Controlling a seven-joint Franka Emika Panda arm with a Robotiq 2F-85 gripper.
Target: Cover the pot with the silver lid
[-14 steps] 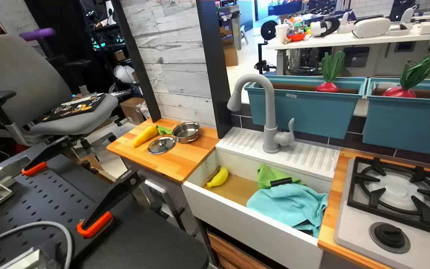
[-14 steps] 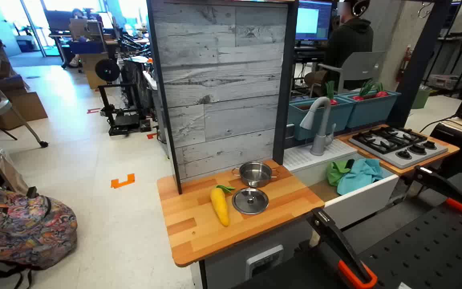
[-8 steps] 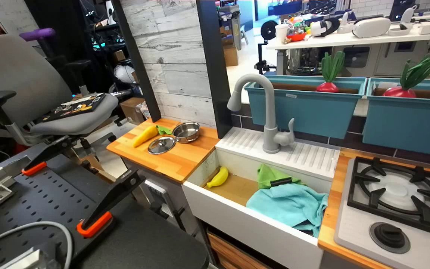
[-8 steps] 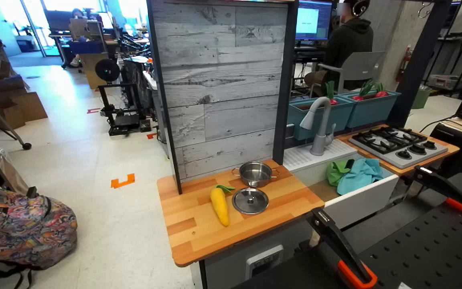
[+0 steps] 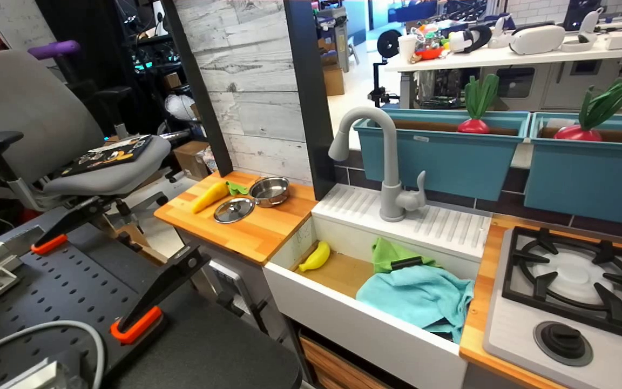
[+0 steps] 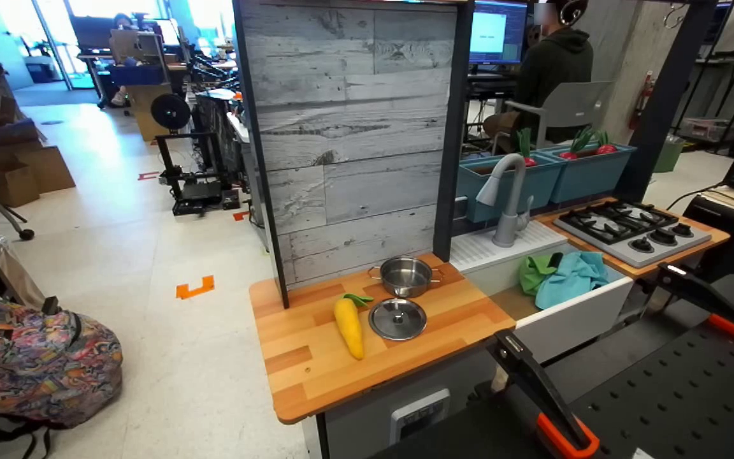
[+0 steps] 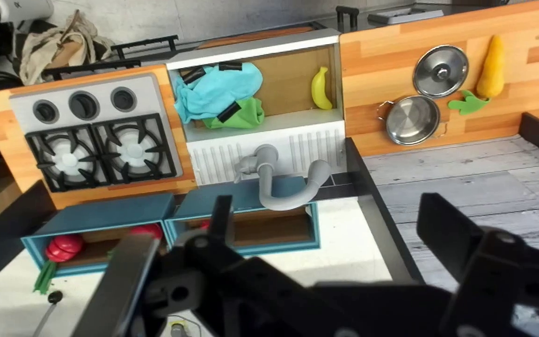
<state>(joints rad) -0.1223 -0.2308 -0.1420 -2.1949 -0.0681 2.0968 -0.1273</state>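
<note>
has fingers [image 7: 447, 236] spread wide, well away from pot [image 6: 406, 285]; has lid [image 6: 397, 320] flat on bench [image 6: 306, 389] just beside pot, yellow vegetable [image 6: 348, 328] near pot.

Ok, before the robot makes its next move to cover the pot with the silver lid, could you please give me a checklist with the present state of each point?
1. Gripper open, holding nothing: ok, its fingers stand apart.
2. Silver lid right side up: ok, it lies on the wooden counter, knob facing up.
3. Pot upright and uncovered: ok.
4. Lid apart from pot: cannot tell, they look very close.
5. Gripper lined up with lid: not ok, the lid is toward the upper right of the wrist view, not between the fingers.
6. Gripper height: cannot tell, no exterior view shows it.
</note>
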